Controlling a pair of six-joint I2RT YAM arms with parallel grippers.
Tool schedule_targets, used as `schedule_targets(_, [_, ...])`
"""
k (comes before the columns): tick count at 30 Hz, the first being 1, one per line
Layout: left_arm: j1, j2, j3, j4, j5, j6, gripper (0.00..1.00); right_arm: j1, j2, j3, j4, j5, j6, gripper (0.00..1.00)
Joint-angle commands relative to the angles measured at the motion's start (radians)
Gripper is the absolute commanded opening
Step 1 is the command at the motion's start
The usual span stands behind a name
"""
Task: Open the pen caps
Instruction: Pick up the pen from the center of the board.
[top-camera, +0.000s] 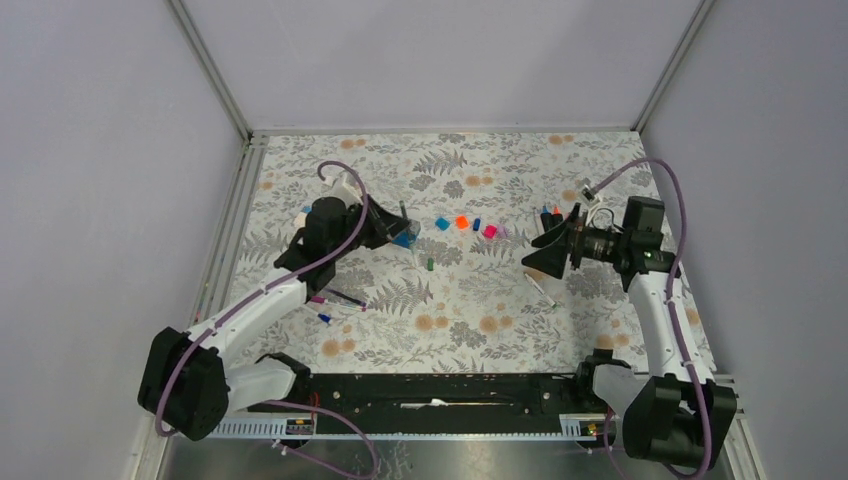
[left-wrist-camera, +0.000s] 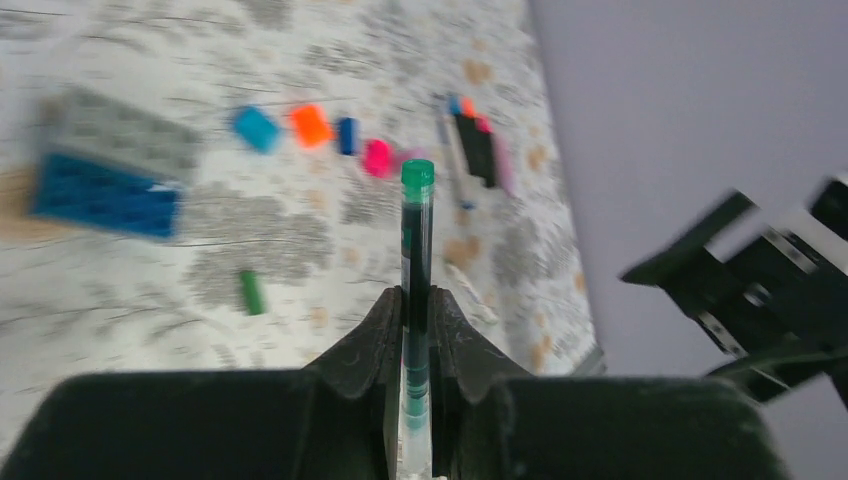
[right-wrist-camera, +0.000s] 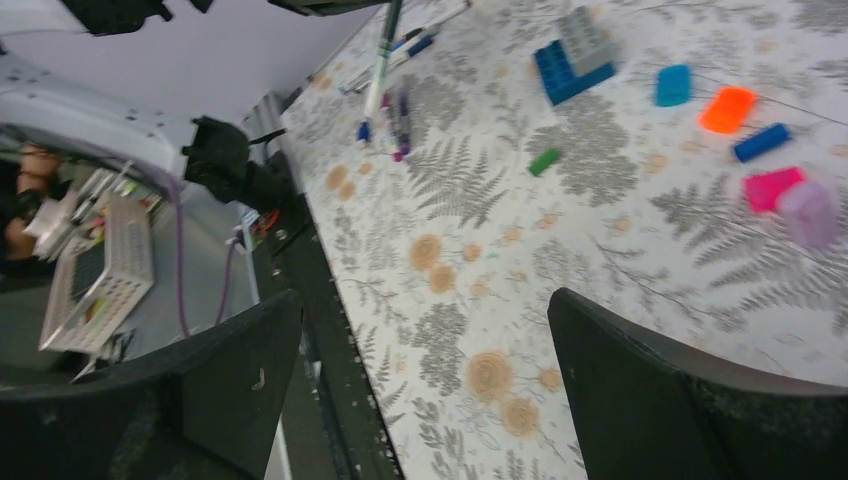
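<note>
My left gripper (left-wrist-camera: 417, 305) pinches the pen (left-wrist-camera: 416, 250) by its barrel, green cap (left-wrist-camera: 418, 175) on the free end pointing up-frame; my right gripper (top-camera: 541, 251), jaws spread wide, hangs at right.

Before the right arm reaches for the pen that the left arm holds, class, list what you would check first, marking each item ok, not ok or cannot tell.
1. Pen clamped between the left jaws: ok.
2. Right jaws open, with nothing in them: ok.
3. Right jaws lined up with the pen's green tip: not ok; they stand off to its side.
4. Green tip is a cap that pulls off: cannot tell; the view is blurred.
5. Air between the arms free: ok, though the orange block and pink block lie on the table there.
</note>
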Motion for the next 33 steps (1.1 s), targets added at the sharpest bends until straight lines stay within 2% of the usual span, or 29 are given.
schedule_targets(1, [-0.141, 0.018, 0.022, 0.264, -0.023, -0.053, 0.0, 0.114, 0.01, 0.011, 0.195, -0.048, 0.277, 1.0])
schedule_targets(4, [-0.243, 0.081, 0.087, 0.289, -0.098, -0.025, 0.0, 0.166, 0.022, -0.033, 0.463, -0.085, 0.54, 0.99])
schedule_targets(6, [-0.294, 0.125, 0.132, 0.303, -0.139, -0.006, 0.0, 0.182, 0.029, -0.05, 0.568, -0.095, 0.647, 1.0])
schedule_targets(9, [-0.351, 0.191, 0.186, 0.339, -0.166, 0.0, 0.0, 0.229, 0.03, -0.048, 0.559, -0.078, 0.657, 1.0])
schedule_targets(17, [-0.443, 0.317, 0.289, 0.388, -0.144, 0.013, 0.0, 0.235, 0.034, 0.004, 0.436, -0.001, 0.552, 1.0])
schedule_targets(26, [-0.498, 0.325, 0.258, 0.439, -0.128, 0.023, 0.0, 0.219, 0.052, 0.058, 0.446, 0.078, 0.643, 0.99])
schedule_targets(33, [-0.537, 0.341, 0.262, 0.454, -0.131, 0.02, 0.0, 0.218, 0.07, 0.033, 0.638, 0.069, 0.873, 0.83])
